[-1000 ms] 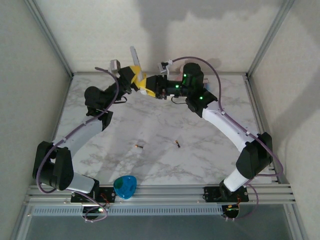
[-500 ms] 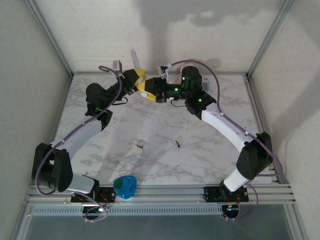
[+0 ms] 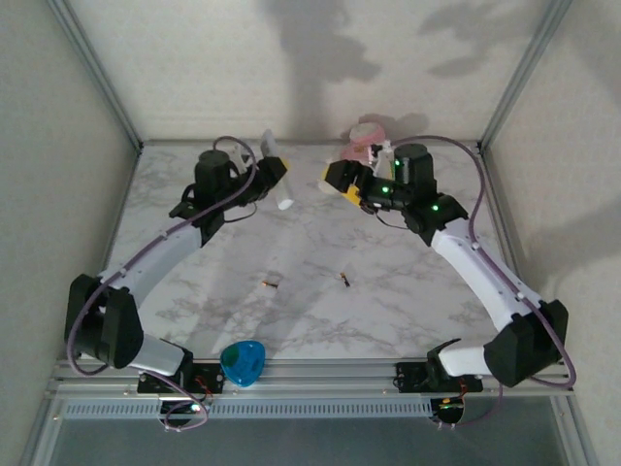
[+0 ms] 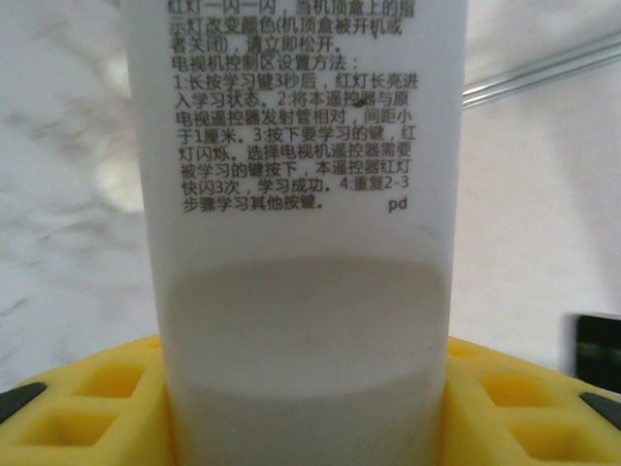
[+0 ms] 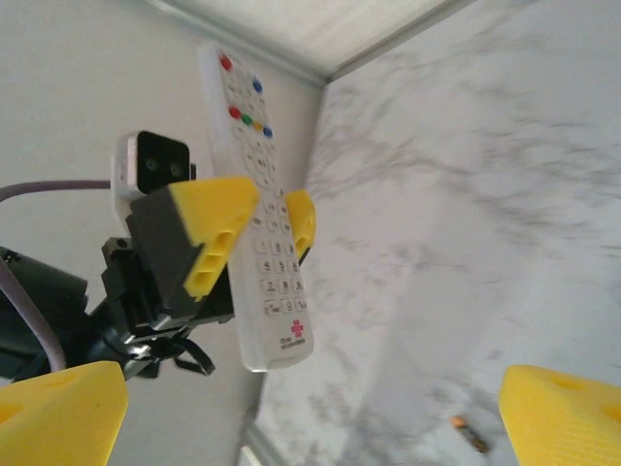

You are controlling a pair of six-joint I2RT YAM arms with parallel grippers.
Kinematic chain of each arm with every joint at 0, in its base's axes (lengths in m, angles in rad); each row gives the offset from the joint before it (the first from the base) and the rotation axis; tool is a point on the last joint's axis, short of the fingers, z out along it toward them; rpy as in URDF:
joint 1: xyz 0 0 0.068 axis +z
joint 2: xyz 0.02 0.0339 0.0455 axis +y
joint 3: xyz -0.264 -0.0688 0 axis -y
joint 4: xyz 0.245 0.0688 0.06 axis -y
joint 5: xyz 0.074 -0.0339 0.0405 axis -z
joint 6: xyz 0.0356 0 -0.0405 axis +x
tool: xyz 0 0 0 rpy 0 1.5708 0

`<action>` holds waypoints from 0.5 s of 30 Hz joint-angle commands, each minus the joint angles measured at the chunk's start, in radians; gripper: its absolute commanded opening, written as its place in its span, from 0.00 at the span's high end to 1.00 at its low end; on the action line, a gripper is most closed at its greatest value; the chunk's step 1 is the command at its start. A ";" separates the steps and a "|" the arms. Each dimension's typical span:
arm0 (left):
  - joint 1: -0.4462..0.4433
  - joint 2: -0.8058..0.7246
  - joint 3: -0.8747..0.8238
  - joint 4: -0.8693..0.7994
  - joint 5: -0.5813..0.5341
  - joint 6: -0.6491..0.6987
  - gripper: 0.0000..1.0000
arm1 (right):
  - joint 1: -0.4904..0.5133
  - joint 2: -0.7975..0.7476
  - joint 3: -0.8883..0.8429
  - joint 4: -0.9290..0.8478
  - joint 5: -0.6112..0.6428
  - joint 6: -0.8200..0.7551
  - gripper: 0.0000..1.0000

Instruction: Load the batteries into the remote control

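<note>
White plastic remote control (image 3: 277, 175) is held up off the marble desk (image 3: 408, 311) in the left gripper (image 3: 270, 175), whose yellow jaws are clamped across its lower-middle body, long axis running away from the arm bases. Right wrist view: button face toward that camera, coloured keys at the far end, left gripper (image 5: 272, 218) pinching both long edges. Left wrist view: the remote control's (image 4: 301, 194) back fills the frame above the left gripper (image 4: 301, 413), with printed instructions and below them a smooth paler panel (image 4: 301, 330). That is likely the battery cover, and I judge it in place. No bay is exposed and no cells are visible in it. The right gripper (image 3: 342, 183) hangs just right of the remote, not touching. From its own camera the right gripper (image 5: 310, 388) has jaws spread wide with nothing between them. The batteries (image 3: 271, 284) lie loose on the desk well apart from the remote, toward the arm bases, the second battery (image 3: 343, 280) beside the first with a gap between them. One battery (image 5: 468, 432) shows below the remote in the right wrist view. Progress: remote lifted and presented, nothing loaded. Left to do are cover off, both cells fetched and seated, cover back on. A teal object (image 3: 254, 357) sits further from the remote than the batteries, contents not discernible. A pink object (image 3: 361, 146) sits right of the remote, identity unclear.
</note>
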 commanded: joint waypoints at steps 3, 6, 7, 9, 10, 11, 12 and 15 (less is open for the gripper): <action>-0.094 0.128 0.064 -0.269 -0.261 0.126 0.56 | -0.008 -0.067 -0.045 -0.162 0.207 -0.106 0.01; -0.149 0.220 0.126 -0.369 -0.373 0.139 0.56 | -0.008 -0.101 -0.061 -0.168 0.258 -0.119 0.01; -0.167 0.252 0.150 -0.403 -0.412 0.143 0.60 | -0.009 -0.110 -0.063 -0.171 0.270 -0.127 0.01; -0.192 0.320 0.189 -0.464 -0.472 0.138 0.59 | -0.009 -0.120 -0.068 -0.176 0.283 -0.139 0.01; -0.202 0.351 0.208 -0.488 -0.496 0.139 0.58 | -0.008 -0.124 -0.072 -0.176 0.289 -0.145 0.01; -0.212 0.376 0.225 -0.506 -0.517 0.143 0.58 | -0.008 -0.126 -0.075 -0.175 0.289 -0.149 0.01; -0.226 0.406 0.247 -0.531 -0.547 0.145 0.58 | -0.008 -0.130 -0.079 -0.174 0.289 -0.154 0.01; -0.253 0.489 0.326 -0.612 -0.618 0.146 0.56 | -0.009 -0.135 -0.086 -0.179 0.282 -0.172 0.01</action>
